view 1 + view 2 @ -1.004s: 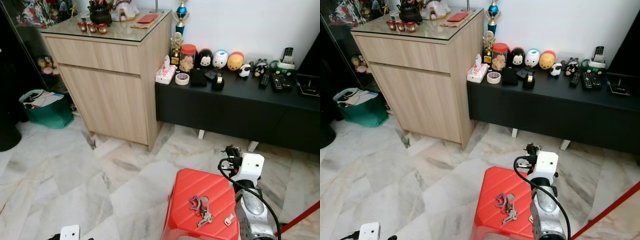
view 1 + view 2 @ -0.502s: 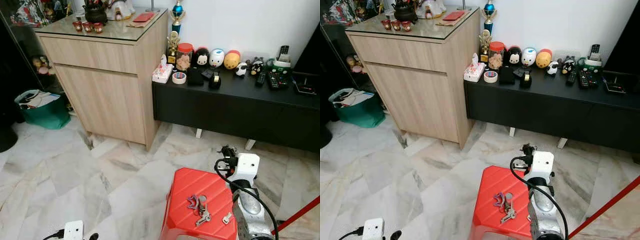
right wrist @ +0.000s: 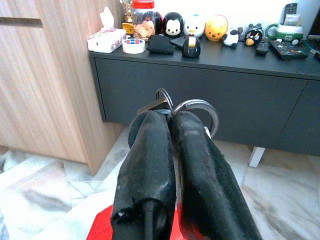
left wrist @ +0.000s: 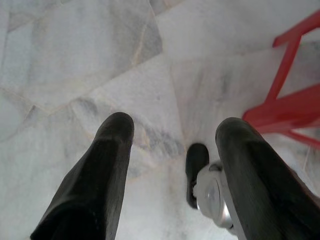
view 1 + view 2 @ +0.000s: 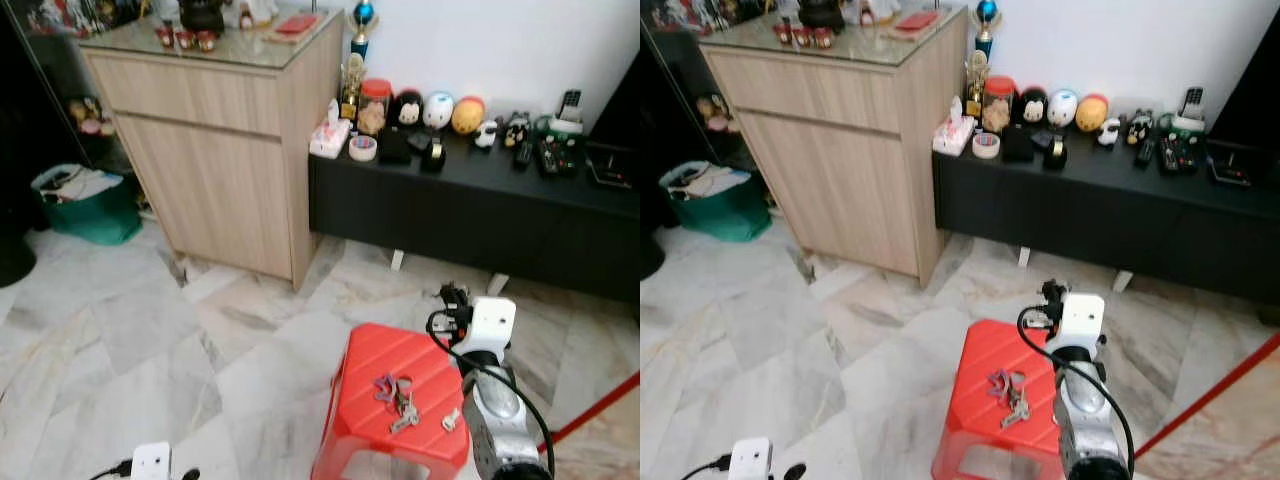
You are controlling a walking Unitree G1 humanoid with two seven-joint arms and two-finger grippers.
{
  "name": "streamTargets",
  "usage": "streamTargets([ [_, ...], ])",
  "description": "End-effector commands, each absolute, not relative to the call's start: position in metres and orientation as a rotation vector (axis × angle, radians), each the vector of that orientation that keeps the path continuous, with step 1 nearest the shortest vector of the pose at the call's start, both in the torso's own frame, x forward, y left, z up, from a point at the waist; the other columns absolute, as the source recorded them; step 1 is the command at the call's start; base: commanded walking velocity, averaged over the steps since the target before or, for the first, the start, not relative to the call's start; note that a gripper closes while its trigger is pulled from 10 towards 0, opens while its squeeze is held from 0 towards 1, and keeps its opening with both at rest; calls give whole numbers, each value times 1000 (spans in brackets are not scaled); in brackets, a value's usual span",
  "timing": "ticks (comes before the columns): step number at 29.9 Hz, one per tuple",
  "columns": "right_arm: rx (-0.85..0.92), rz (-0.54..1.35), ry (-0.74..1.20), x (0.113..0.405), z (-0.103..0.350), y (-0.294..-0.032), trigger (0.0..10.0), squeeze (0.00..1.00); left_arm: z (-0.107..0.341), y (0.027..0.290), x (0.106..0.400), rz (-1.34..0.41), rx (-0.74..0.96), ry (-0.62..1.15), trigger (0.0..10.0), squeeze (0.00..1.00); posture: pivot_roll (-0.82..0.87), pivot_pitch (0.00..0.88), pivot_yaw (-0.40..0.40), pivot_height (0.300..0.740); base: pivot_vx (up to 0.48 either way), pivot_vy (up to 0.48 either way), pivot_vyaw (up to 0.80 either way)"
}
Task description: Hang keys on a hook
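Keys on silver rings (image 3: 192, 107) pinched in my right gripper (image 3: 170, 122) above the red plastic stool (image 5: 375, 375); shallow hold, they may slip. Left gripper (image 4: 172, 145) hangs open beside that stool.

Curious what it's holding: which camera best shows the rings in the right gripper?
The right wrist view: the rings stand close and sharp in the shut right gripper. In the eye views that gripper is small and dark, the rings too small to tell. The left wrist view faces the floor.

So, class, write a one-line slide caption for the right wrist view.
Right gripper fingers shut on a key ring, facing the black sideboard lined with toy figures.
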State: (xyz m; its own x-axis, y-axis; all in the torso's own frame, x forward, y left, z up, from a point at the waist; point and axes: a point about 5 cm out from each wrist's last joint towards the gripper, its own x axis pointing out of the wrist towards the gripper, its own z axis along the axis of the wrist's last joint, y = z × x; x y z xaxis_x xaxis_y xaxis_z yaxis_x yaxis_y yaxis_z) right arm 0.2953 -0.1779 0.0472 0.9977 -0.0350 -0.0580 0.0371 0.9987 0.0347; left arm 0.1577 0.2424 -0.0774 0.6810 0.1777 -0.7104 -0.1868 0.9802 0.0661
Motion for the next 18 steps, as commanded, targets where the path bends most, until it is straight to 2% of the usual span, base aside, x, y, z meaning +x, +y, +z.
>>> streamTargets([
  [1,31,-42,63,296,47,-180,10000,0,-82,240,150,203,-17,833,10000,0,19,0,-21,740,-247,0,0],
  [15,29,-44,69,296,47,-179,10000,0,-82,242,150,228,-30,838,10000,0,24,0,-26,740,-245,0,0],
  [18,30,-49,73,297,47,-179,10000,0,-82,243,150,235,-30,837,10000,0,24,0,-26,740,0,0,0],
])
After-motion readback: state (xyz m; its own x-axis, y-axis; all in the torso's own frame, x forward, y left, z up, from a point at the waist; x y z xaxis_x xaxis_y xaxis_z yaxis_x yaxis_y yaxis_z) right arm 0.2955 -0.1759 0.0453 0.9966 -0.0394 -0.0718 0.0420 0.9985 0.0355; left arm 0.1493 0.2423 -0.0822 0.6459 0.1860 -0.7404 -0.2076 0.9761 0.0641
